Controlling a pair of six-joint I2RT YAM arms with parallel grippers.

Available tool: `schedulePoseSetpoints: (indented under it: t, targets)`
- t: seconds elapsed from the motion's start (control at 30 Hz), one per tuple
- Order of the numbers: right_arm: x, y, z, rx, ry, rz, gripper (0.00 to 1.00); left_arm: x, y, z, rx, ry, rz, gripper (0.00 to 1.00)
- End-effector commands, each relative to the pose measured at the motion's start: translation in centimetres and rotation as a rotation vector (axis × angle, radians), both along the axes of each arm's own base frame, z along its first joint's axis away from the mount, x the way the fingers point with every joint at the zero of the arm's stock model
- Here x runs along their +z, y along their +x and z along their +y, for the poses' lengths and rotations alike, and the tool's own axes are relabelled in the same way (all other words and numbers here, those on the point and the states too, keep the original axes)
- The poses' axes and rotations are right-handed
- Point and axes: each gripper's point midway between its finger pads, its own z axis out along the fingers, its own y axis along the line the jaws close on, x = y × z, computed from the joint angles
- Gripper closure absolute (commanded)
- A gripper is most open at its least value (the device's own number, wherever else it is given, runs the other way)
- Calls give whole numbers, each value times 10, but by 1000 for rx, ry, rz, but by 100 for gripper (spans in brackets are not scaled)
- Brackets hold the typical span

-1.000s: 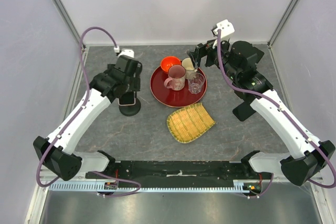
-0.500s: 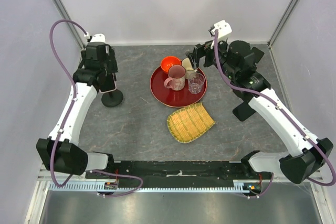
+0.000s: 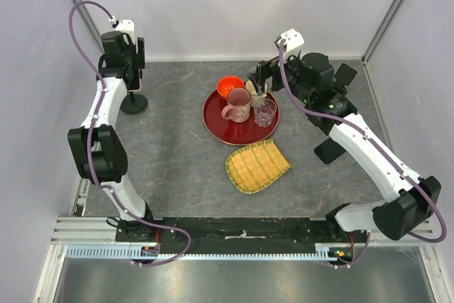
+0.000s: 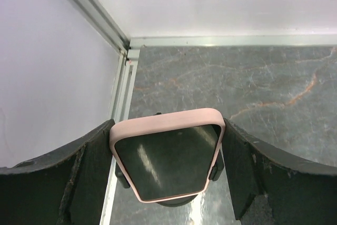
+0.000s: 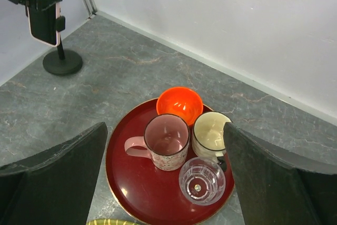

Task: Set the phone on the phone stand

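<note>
So the left gripper (image 4: 168, 128) is clamped on the phone (image 4: 167, 164), one finger pressed on each long edge of its pink case, with the dark screen facing the wrist camera. The phone sits in the stand (image 3: 133, 103). The stand's black clips poke out on both sides of the case lower down. From the right wrist view the phone is upright on the thin pole with the round base under it. That base is in the far left corner of the table (image 3: 177, 168), near the wall rail. Can't tell whether it's resting flat or lifted a hair. The left arm is stretched way out to that corner.

The right gripper (image 3: 260, 76) is spread wide with nothing in it, hanging over the far side of the red tray (image 3: 213, 122). On the tray there's an orange bowl (image 5: 180, 104) at the back. A pink mug (image 5: 166, 139) and a cream cup (image 5: 210, 131) sit side by side just in front of it, and a clear glass (image 5: 201, 181) is nearest the arms. A woven basket (image 3: 257, 166) lies on the table just on the near side of the tray, well apart from the stand.
</note>
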Motion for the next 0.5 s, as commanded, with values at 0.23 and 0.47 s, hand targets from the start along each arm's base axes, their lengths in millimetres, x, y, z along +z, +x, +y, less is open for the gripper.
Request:
schedulePoseSetpoints:
  t: [0.23,0.47]
  targets:
    - [-10,17,5,0,-13,2,2,111,60,10,-148,44,-488,98]
    - [-22,27,5,-9,-21,34,2,106,80,1,-328,6,-568,98]
